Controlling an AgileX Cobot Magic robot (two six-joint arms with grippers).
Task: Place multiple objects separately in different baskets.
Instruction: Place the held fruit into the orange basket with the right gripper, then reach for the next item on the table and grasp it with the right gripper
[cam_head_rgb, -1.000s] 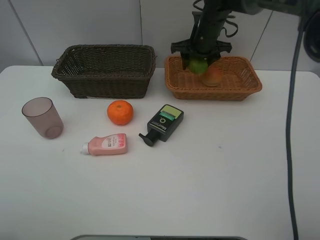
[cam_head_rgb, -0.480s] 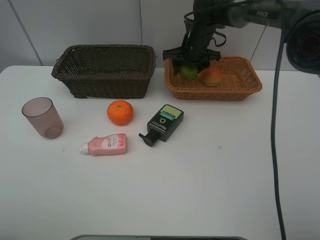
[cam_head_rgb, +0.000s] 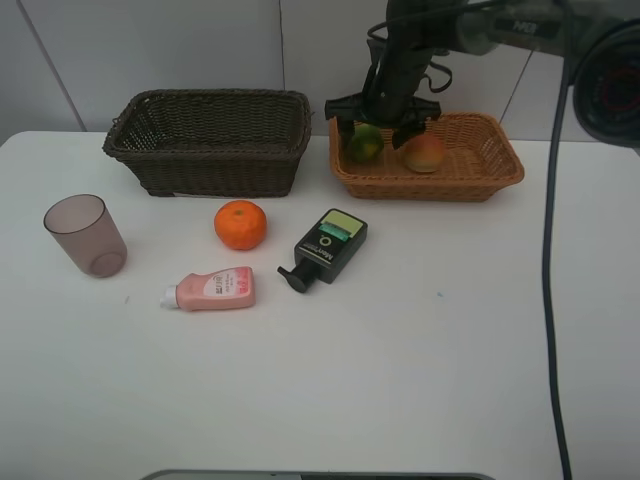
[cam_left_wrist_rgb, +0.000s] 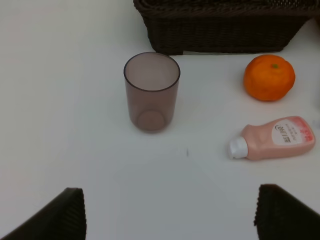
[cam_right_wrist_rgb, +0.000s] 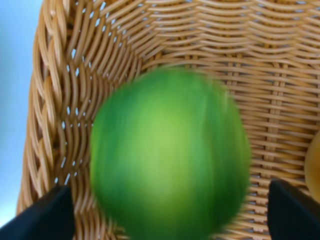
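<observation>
My right gripper (cam_head_rgb: 382, 112) hangs over the left end of the light orange-tan basket (cam_head_rgb: 490, 180). Its fingers (cam_right_wrist_rgb: 47, 215) stand apart, clear of the green oval fruit (cam_right_wrist_rgb: 170, 155), which is blurred in the right wrist view. That green fruit (cam_head_rgb: 363, 143) lies in the basket beside the red-yellow peach-like fruit (cam_head_rgb: 426, 153). On the table are the orange (cam_head_rgb: 240, 224), mauve cup (cam_head_rgb: 85, 235), pink bottle (cam_head_rgb: 212, 289) and pump bottle (cam_head_rgb: 328, 246). The dark brown basket (cam_head_rgb: 205, 160) holds nothing I can see. My left gripper (cam_left_wrist_rgb: 170, 215) is open, short of the cup (cam_left_wrist_rgb: 151, 92).
The two baskets stand side by side along the table's back edge, against a tiled wall. A dark cable (cam_head_rgb: 548, 300) hangs down on the right side. White tabletop (cam_head_rgb: 420, 380) stretches across the front and right.
The right gripper moved left along the tan basket, then opened; the green fruit left its jaws and dropped into the basket's left end. Nothing else moved.
</observation>
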